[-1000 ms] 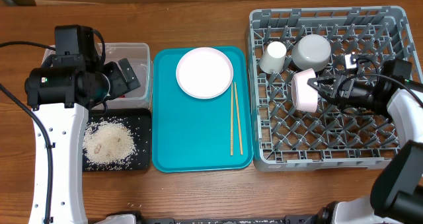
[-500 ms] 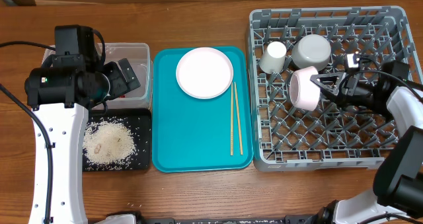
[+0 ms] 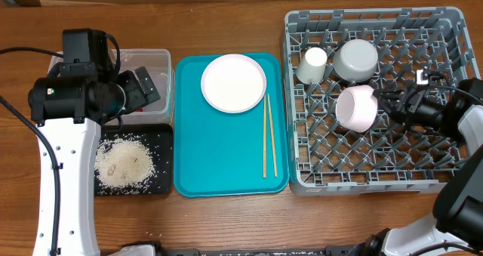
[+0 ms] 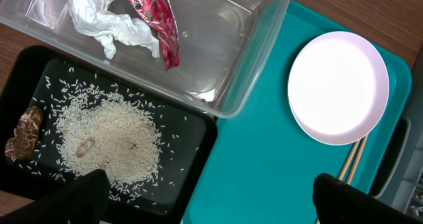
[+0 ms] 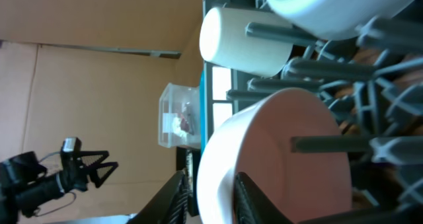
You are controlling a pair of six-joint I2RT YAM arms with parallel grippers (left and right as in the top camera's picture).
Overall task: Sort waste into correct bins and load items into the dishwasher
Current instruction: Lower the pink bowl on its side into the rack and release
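Pale pink bowl point(image 3: 356, 107) has rolled rightward in the dish rack point(image 3: 377, 173), right of centre. Right fingers point(image 5: 170, 197) straddle its rim, spread. Left fingers point(image 4: 73, 197) are spread too.

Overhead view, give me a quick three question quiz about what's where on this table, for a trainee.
1. True or false: the pink plate sits in the dish rack.
2. Which holds the loose rice? A the dish rack, B the black tray, C the teal tray.
3. How many dishes are in the dish rack?
Key: 1 false, it lies on the teal tray. 2 B. 3 three: white cup, white bowl, pale pink bowl.
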